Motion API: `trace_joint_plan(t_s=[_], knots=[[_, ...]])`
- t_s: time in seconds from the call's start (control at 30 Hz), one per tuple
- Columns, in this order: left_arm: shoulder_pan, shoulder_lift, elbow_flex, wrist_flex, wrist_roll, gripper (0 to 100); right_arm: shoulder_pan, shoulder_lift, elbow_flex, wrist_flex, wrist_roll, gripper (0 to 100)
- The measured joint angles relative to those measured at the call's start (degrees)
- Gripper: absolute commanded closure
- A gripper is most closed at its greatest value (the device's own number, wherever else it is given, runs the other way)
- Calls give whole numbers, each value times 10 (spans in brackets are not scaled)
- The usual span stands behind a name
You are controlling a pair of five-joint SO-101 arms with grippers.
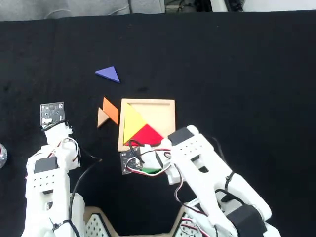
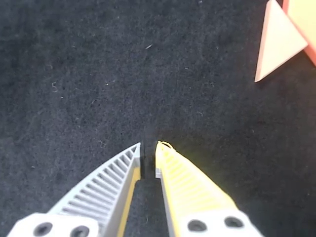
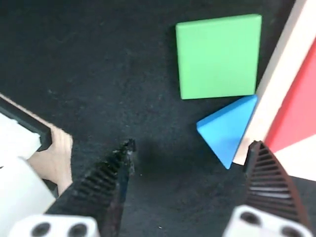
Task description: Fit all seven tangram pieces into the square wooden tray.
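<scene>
**Tangram set on black surface: two pieces in tray, five outside**

High view. Square wooden tray [image 1: 148,101] at the middle of the black surface [image 1: 237,74]. Inside it: yellow triangle [image 1: 131,123] against the side nearest the loose pieces, and red triangle [image 1: 147,134] touching it at the edge nearest the arms. Outside: orange piece [image 1: 111,111] just beside the tray, pale triangle [image 1: 102,118] touching the orange piece on its outer side, purple triangle [image 1: 108,74] lying apart toward the far edge. A sliver of the green square [image 1: 150,171] shows under the wrist of the right arm [image 1: 207,170], near the tray's front edge. Left arm [image 1: 49,168] stands well apart from the tray.

Left wrist view. Left end effector [image 2: 148,159] clenched to a thin slit, gripping nothing, above bare surface. Pale triangle lies off to one side, the orange piece's edge beyond it.

Right wrist view. Right end effector [image 3: 190,153] released, fingers spread wide, holding nothing. Blue triangle [image 3: 227,129] flat on the surface, touching the tray's outer rim, close to one fingertip. The green square sits just beyond it, their corners meeting.
</scene>
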Motion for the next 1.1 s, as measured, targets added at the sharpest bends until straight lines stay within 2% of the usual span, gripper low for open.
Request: trace_joint_plan(t_s=[0.2,0.5,0.83,1.1], knots=[[0,0,0,0,0,927,0,62,1,-66,-32,656],[0,0,0,0,0,927,-33,95,-21,-51,-77,656],[0,0,2,0,0,927,-44,-19,9,-11,-96,656],[0,0,2,0,0,927,-43,-36,69,-37,-96,656]])
